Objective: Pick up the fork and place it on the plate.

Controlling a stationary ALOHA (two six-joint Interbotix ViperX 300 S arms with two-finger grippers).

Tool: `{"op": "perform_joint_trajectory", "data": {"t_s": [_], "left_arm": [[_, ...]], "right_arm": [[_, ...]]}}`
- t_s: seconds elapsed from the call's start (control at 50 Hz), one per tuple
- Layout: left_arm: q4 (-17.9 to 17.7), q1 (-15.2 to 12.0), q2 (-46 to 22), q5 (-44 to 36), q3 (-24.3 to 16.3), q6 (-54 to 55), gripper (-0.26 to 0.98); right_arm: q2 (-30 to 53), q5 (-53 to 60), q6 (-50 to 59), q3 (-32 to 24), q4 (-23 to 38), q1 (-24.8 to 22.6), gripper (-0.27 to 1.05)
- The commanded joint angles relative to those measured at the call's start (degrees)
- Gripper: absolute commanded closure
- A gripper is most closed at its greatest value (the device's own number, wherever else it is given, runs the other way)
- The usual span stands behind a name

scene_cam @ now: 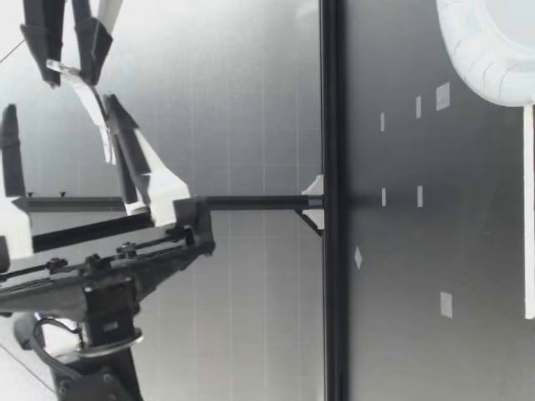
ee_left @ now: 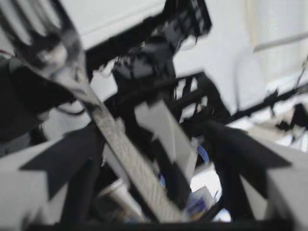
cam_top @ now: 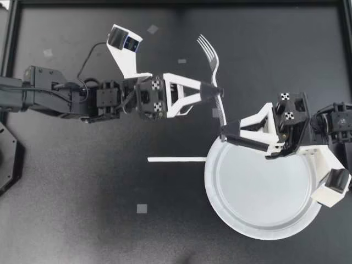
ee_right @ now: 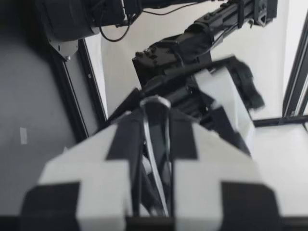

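Observation:
The silver fork (cam_top: pixel 213 60) hangs in the air above the table, tines toward the far edge. My left gripper (cam_top: pixel 214 91) is at its neck and open: in the left wrist view the fork (ee_left: pixel 120 154) rests against one finger (ee_left: pixel 57 163) while the other stands well apart. My right gripper (cam_top: pixel 224 133) is shut on the handle's end, just over the rim of the white plate (cam_top: pixel 264 220). In the right wrist view the handle (ee_right: pixel 156 144) is pinched between the closed fingers. In the low view both grippers are high above the table, the right gripper (scene_cam: pixel 67 67) holding the fork (scene_cam: pixel 88 96).
A white strip (cam_top: pixel 176 159) lies on the black table beside the plate. Small grey tape squares (cam_top: pixel 142 208) dot the surface. A black frame bar (scene_cam: pixel 330 200) runs along the table's edge. The plate's rim (scene_cam: pixel 489 58) shows close to the low camera.

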State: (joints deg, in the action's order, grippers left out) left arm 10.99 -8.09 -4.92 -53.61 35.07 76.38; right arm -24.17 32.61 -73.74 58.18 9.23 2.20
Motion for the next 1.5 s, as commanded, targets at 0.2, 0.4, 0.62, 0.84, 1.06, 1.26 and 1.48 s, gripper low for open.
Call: {"op": "perform_joint_trajectory", "data": {"t_s": [0.2, 0.4, 0.62, 0.84, 1.06, 1.26, 1.48], "left_arm": [[27.2, -1.1, 8.5, 27.9, 1.5, -1.8, -0.04], [33.3, -0.9, 13.2, 36.6, 8.2, -3.2, -0.03], [33.4, 1.8, 16.9, 37.4, 11.0, -4.7, -0.03], [33.7, 2.5, 16.9, 37.4, 11.3, -5.6, -0.03], [33.7, 2.5, 15.8, 37.6, 11.3, -8.4, -0.03], [33.7, 2.5, 16.1, 37.3, 11.4, -8.7, -0.03], [33.7, 2.5, 16.8, 37.2, 12.4, -9.2, -0.03]], "right_arm": [[-4.1, 1.5, 0.2, 0.1, -9.2, 0.9, 0.76], [-10.3, 1.3, 1.0, 0.2, -17.1, 2.7, 0.76], [-14.3, -5.6, 7.3, -1.1, -37.0, 2.7, 0.77], [-13.0, -16.1, 10.8, -2.7, -56.1, 2.9, 0.77], [-14.2, -17.1, 13.7, -5.4, -75.4, 3.0, 0.77], [-13.2, -21.0, 14.2, -5.1, -89.7, 3.0, 0.77], [-9.2, -23.8, 14.2, -4.0, -96.1, 5.7, 0.77]]}}
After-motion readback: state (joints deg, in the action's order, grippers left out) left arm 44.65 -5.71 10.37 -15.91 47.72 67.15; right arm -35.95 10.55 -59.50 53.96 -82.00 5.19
